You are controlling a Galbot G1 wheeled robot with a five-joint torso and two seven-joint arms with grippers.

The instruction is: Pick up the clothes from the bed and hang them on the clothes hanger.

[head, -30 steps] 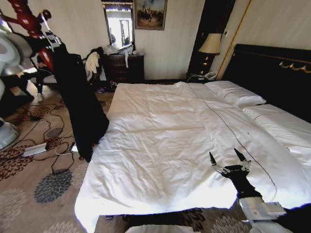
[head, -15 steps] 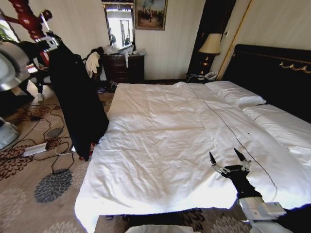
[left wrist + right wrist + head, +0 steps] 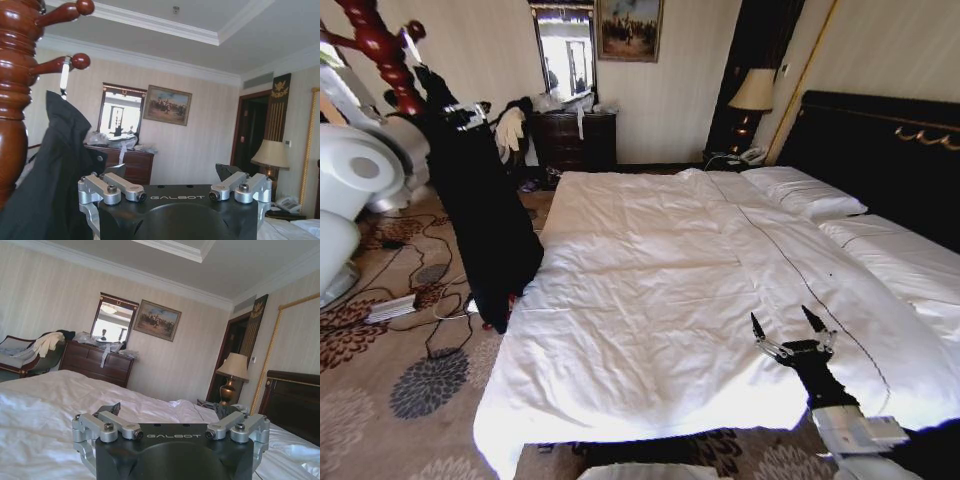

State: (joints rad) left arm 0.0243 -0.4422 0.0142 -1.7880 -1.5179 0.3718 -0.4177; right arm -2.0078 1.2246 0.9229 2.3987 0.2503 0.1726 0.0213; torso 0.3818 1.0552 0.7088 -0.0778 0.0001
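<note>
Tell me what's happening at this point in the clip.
The black coat is off the bed and hangs on its hanger, the silver hook caught on a peg of the wooden coat stand by the bed's left side. The left gripper sits open beside the stand, holding nothing. The right gripper rests open over the near right part of the white sheets, idle.

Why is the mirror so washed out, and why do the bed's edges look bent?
Head view: the mirror reflects bright daylight, so it blows out; the wide lens bows the bed outward. Left wrist view: the black coat goes nearly featureless against the pale wall. Right wrist view: sheets glare white.
</note>
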